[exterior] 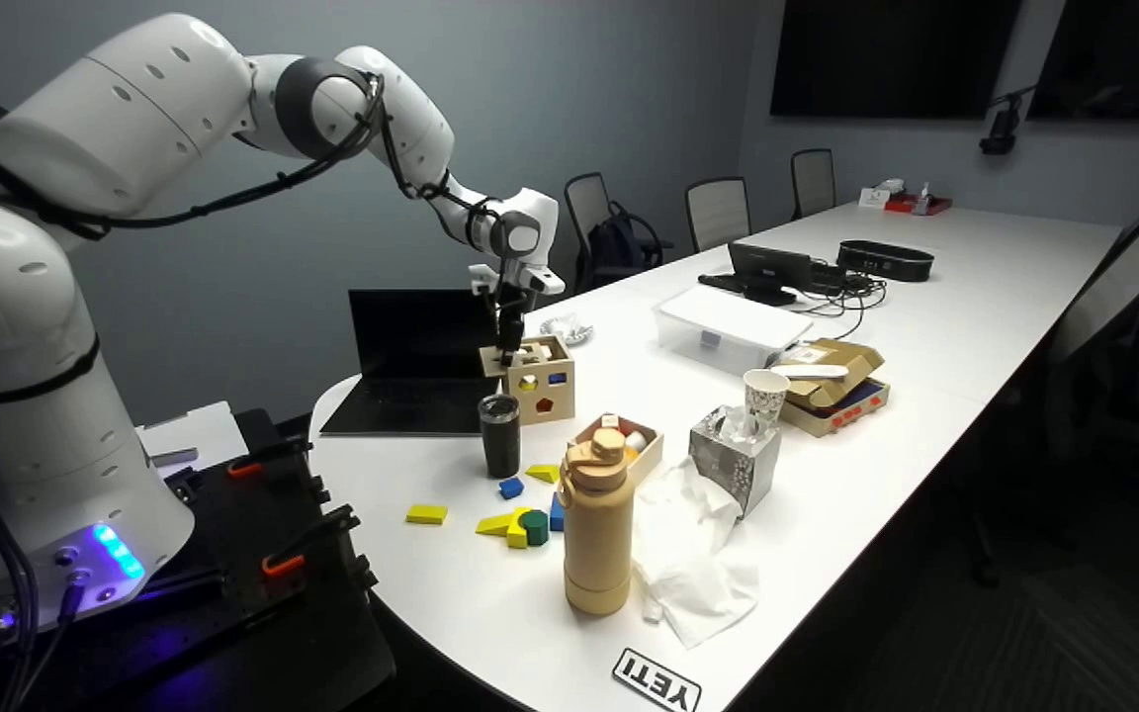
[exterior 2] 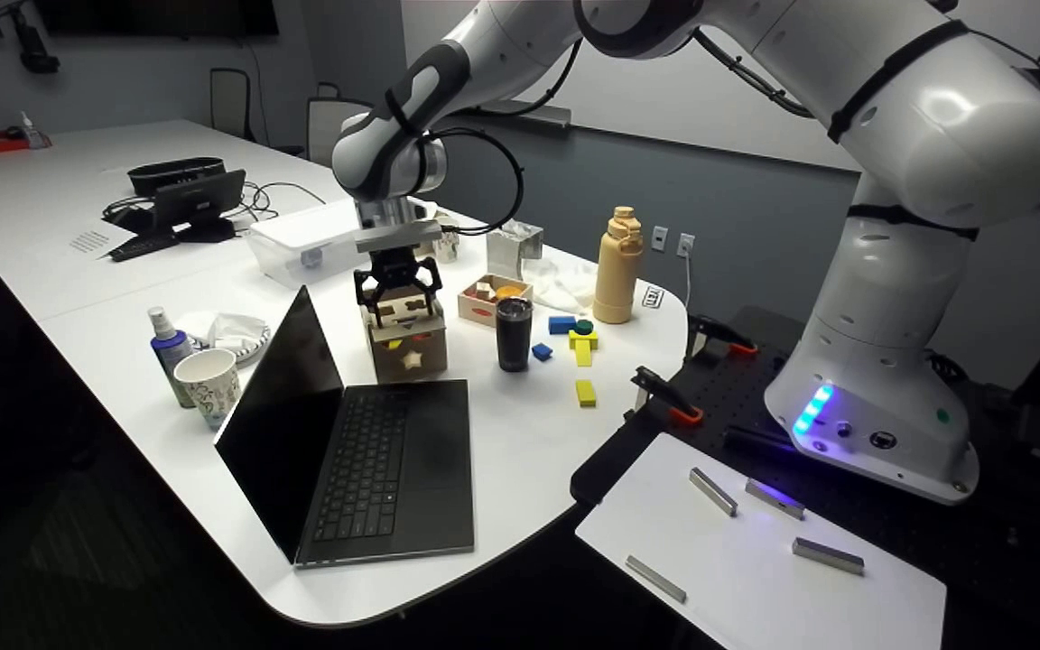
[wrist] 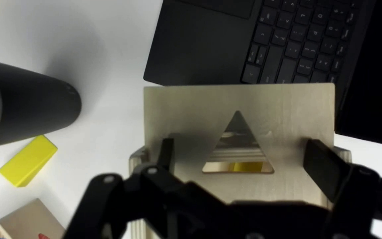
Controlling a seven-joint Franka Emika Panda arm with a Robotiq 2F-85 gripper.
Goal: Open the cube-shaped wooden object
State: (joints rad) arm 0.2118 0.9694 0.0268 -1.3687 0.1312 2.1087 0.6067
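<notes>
The cube-shaped wooden object (exterior: pixel 552 403) stands on the table beside the laptop, with shape cut-outs in its sides; it shows in both exterior views (exterior 2: pixel 412 357). Its lid (wrist: pixel 191 109) has a triangular hole and fills the middle of the wrist view. The lid is slid partly off and juts out over the box's edge toward the laptop. Something yellow shows inside through the hole. My gripper (wrist: pixel 242 154) points down over the box, fingers spread wide with nothing between them. The fingertips (exterior 2: pixel 404 314) are at the lid's top surface; whether they touch it, I cannot tell.
An open laptop (exterior 2: pixel 403 469) stands close to the box. A black tumbler (exterior: pixel 501 440) stands near it too. Loose blocks (exterior: pixel 426 514), a small wooden box (exterior 2: pixel 481 311) of blocks, a tan bottle (exterior: pixel 597 534), a tissue box (exterior: pixel 740 465) and a plastic bin (exterior: pixel 718 326) are around.
</notes>
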